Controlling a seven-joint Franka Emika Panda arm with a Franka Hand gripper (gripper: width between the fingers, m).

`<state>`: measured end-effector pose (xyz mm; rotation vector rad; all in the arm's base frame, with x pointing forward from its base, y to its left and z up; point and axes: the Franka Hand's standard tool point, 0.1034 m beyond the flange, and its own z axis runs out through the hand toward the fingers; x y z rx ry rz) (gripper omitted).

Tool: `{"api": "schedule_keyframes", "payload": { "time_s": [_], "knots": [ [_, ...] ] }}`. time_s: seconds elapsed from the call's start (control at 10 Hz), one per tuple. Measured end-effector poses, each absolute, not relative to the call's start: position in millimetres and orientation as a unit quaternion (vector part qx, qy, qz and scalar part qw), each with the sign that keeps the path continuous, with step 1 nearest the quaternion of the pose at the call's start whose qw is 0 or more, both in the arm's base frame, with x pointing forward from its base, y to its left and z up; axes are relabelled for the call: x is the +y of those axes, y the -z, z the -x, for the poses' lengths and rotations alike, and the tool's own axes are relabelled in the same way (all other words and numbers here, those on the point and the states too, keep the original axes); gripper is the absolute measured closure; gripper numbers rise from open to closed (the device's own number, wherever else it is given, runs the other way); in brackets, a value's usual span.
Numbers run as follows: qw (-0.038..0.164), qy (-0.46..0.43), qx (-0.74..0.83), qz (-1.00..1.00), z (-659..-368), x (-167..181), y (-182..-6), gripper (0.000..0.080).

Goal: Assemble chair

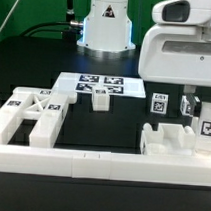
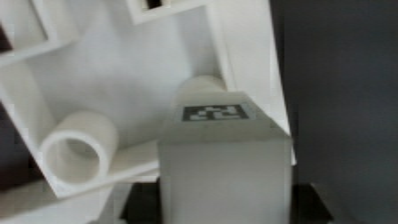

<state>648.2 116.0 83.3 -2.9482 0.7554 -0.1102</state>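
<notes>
My gripper [image 1: 188, 104] is at the exterior view's right, low over a chunky white chair piece [image 1: 177, 139]. In the wrist view the gripper [image 2: 217, 204] is shut on a white tagged block [image 2: 221, 160]. The dark fingers [image 2: 139, 206] press on both of the block's sides. Beside the block are a white round peg [image 2: 75, 150] and a white framed chair part [image 2: 107, 70]. A larger white frame piece [image 1: 33, 116] lies at the exterior view's left. A small tagged white block [image 1: 101, 101] stands in the middle.
The marker board [image 1: 100, 85] lies flat behind the middle block. A long low white border rail [image 1: 100, 163] runs along the front. The arm's base [image 1: 106, 28] stands at the back, with cables beside it.
</notes>
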Motion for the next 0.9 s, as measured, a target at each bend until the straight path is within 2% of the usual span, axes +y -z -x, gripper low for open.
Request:
{"api": "schedule_keyframes", "payload": {
  "time_s": [0.2,0.6,0.9],
  "knots": [
    [0.062,0.041,0.338,0.938,-649.1,113.4,-83.2,0.0512],
    [0.066,0.032,0.446,0.892,-648.6,112.2,-82.9,0.0512],
    [0.100,0.024,0.618,0.780,-645.4,109.0,-80.7,0.0512]
  ]
}}
